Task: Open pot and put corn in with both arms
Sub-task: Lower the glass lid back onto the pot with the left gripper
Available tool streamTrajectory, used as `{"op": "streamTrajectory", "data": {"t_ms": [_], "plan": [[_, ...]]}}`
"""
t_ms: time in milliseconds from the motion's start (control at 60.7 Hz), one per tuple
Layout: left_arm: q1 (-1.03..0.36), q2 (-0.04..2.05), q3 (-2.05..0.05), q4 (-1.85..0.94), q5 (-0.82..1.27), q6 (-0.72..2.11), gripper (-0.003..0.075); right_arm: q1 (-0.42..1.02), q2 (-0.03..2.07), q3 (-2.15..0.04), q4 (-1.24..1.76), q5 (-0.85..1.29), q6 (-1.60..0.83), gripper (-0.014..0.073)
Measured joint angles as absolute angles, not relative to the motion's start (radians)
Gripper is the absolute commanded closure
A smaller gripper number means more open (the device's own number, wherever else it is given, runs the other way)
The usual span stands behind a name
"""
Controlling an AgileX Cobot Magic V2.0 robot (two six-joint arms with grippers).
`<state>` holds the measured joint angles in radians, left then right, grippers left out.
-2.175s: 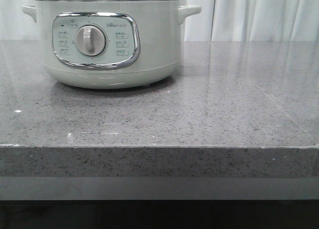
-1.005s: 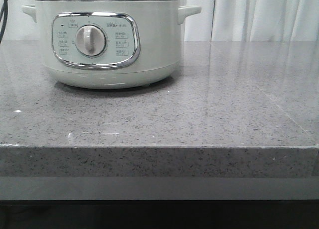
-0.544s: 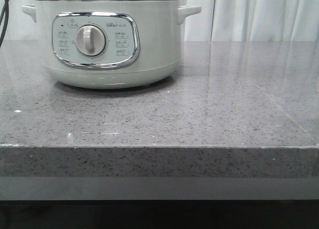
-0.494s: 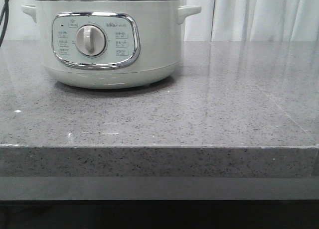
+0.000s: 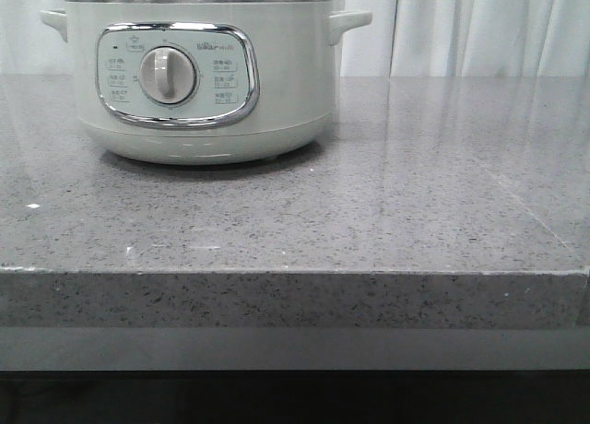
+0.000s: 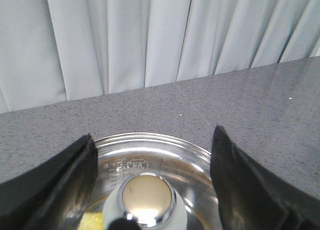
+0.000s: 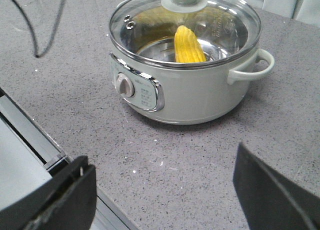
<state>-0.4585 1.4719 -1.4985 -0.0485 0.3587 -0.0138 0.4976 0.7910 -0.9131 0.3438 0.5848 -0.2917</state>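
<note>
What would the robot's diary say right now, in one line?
pot: lid on | corn: inside pot | left jaws: open above lid knob | right jaws: open, empty

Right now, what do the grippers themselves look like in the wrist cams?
Left gripper: two broad matte black fingers that taper to blunt tips, no markings or cables visible on them. Right gripper: the same chunky black fingers, with a slightly worn, pale-scuffed edge on one. A thin dark cable loops through the far corner of the right wrist view. Neither arm shows in the front view.
</note>
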Motion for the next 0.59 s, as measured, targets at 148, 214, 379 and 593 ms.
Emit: {"op": "streamTrajectory", "data": {"t_ms": [148,214,379,593], "plan": [[-0.458,1.318,-1.495,-0.018,0.524,-0.014,0.0240,0.498,0.791,-0.913,0.344,0.585,-0.292,0.0013],[-0.458,1.254,-1.472,-0.012,0.570,-0.014,0.0240,0.498,0.791,-0.913,0.344,0.585,-0.292,0.0013],[-0.458,1.054,-1.301,-0.010,0.594,-0.014,0.0240,0.498,0.791,-0.913,0.344,0.585,-0.292,0.0013],[-0.458,0.826,-1.039,-0.010,0.596,-0.014,0.0240,0.498,0.791,-0.913,0.344,0.585,-0.292,0.0013]]}}
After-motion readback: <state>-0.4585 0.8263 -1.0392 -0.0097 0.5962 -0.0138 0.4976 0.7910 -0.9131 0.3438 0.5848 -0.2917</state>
